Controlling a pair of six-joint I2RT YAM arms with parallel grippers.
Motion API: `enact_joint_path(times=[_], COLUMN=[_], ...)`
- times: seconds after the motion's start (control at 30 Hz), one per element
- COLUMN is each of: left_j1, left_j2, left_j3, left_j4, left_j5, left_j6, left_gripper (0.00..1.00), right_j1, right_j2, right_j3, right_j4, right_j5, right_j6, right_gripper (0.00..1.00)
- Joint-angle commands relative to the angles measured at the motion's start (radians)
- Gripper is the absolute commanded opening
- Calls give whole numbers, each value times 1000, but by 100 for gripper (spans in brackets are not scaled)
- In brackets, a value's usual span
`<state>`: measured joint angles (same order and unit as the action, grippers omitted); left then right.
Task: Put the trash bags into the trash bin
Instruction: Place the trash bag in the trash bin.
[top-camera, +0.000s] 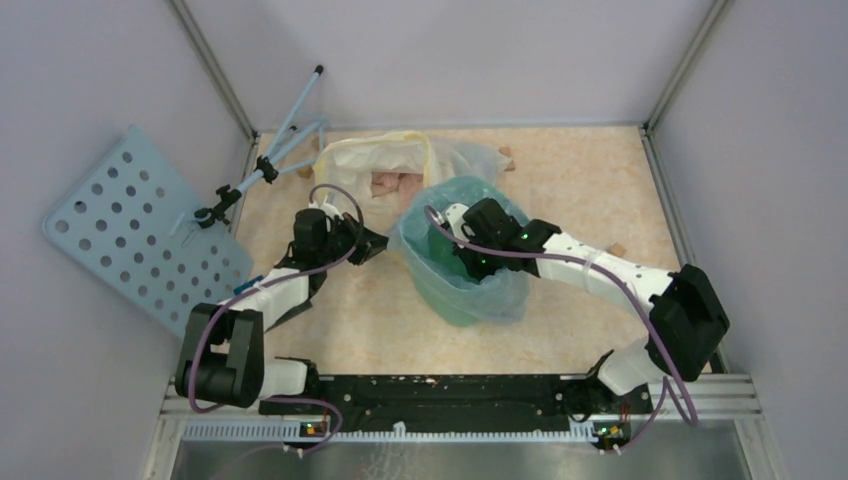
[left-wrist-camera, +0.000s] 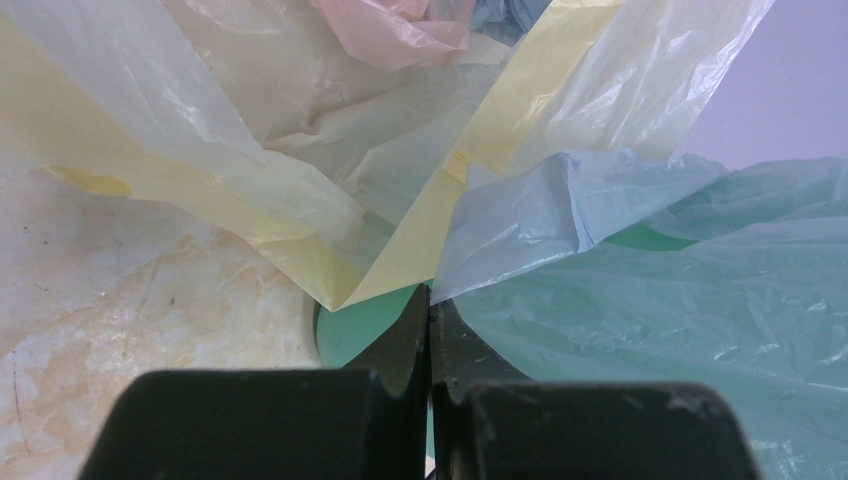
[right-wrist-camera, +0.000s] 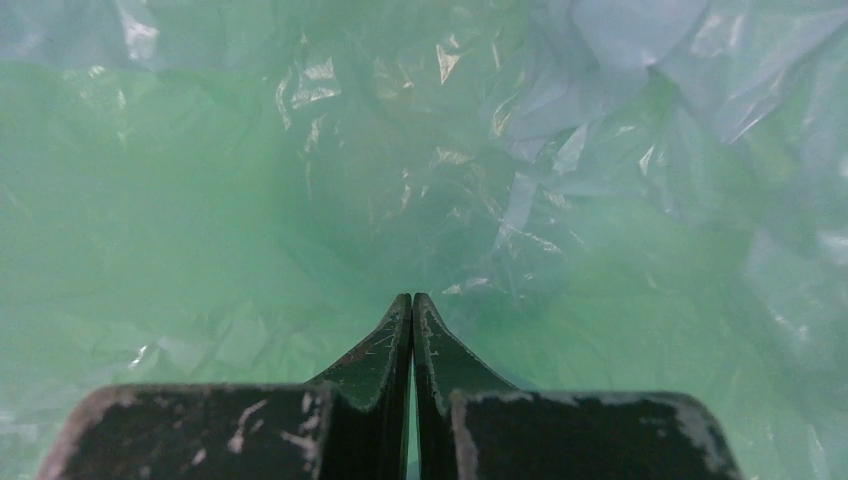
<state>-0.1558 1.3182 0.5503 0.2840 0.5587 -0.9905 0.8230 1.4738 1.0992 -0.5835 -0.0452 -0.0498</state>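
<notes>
seen from above, at the far left a pale-blue perforated board (top-camera: 130, 230) leans against the wall, away from the work. next comes my left claw (left-wrist-camera: 430, 300), lying low over the bench (top-camera: 585, 180) with its tips at the left rim of the trash bin (left-wrist-camera: 362, 328). this claw is fully closed, jaws pressed flat together. in its own camera the folds of two films run down to its tips: the yellow-edged whitish bag (top-camera: 372, 160), and a corner of the pale-blue trash bag (left-wrist-camera: 560, 205). i cannot tell whether either film is actually pinched or only lies against the tips.

the whitish bag sits just behind the bin, touching it. it is crumpled, with something pinkish inside.

in the middle of the bench stands the mint-green bin. the pale-blue bag is already in it: its body hangs down inside, its mouth is spread open, and its edge folds over the rim and drapes down the outer walls.

to the right, my right claw (right-wrist-camera: 412, 300) reaches down into the bin. it too is fully closed and grips nothing. its tips point at crinkled film lining the inside.

as i judge it, the task is almost done. the bag is seated as a liner. what is left is pressing the film toward the bottom, tidying the left rim, and lifting both claws clear.
</notes>
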Motion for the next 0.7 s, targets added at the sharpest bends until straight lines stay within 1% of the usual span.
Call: enact_joint_path(times=[0.0,0.47,0.67], left_j1=[-4,-12,-26], left_j2=[-5,0,6], left_j3=[12,35,58], left_j4=[22,17,12], left_j5=[-19,-16,-19], left_j6=[29,27,26], left_gripper=[0,0,0], right_j1=[12,11,13], right_j2=[24,146,247], right_j3=[20,29,82], right_j4=[37,-15,-97], right_j5=[22,16,4], right_j6=[-6,6,-11], right_gripper=[0,0,0])
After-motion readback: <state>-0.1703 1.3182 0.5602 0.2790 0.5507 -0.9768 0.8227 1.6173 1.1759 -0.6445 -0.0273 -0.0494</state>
